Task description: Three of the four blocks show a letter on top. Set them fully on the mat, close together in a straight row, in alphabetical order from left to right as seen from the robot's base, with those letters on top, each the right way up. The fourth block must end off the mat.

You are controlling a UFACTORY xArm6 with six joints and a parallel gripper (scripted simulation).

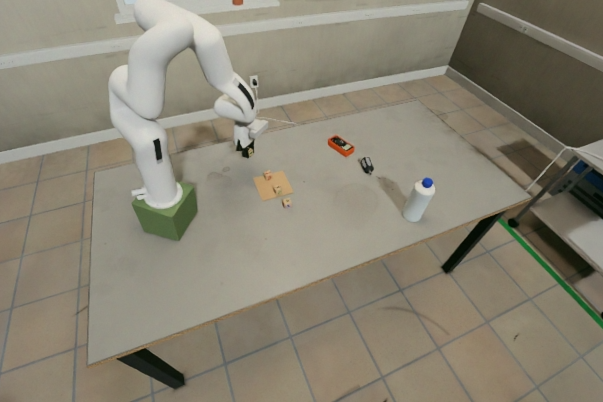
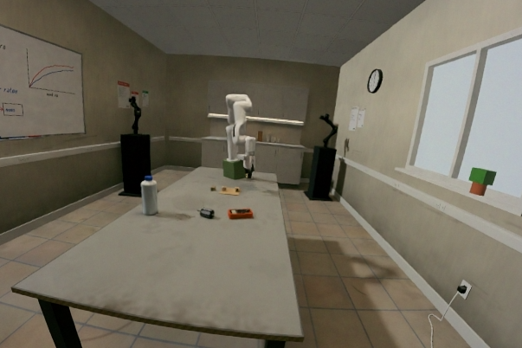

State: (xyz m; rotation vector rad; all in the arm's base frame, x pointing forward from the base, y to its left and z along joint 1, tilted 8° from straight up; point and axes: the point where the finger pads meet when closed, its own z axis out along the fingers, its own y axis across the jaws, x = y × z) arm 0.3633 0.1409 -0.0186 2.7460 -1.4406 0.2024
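Note:
My gripper is shut on a small wooden block and holds it a little above the table, behind the tan mat towards the table's back edge. Two blocks lie on the mat, one near its back edge and one near its middle. A third block lies on the table just off the mat's front corner. The letters are too small to read.
An orange meter and a small black object lie right of the mat. A white bottle with a blue cap stands further right. The arm's green base is left of the mat.

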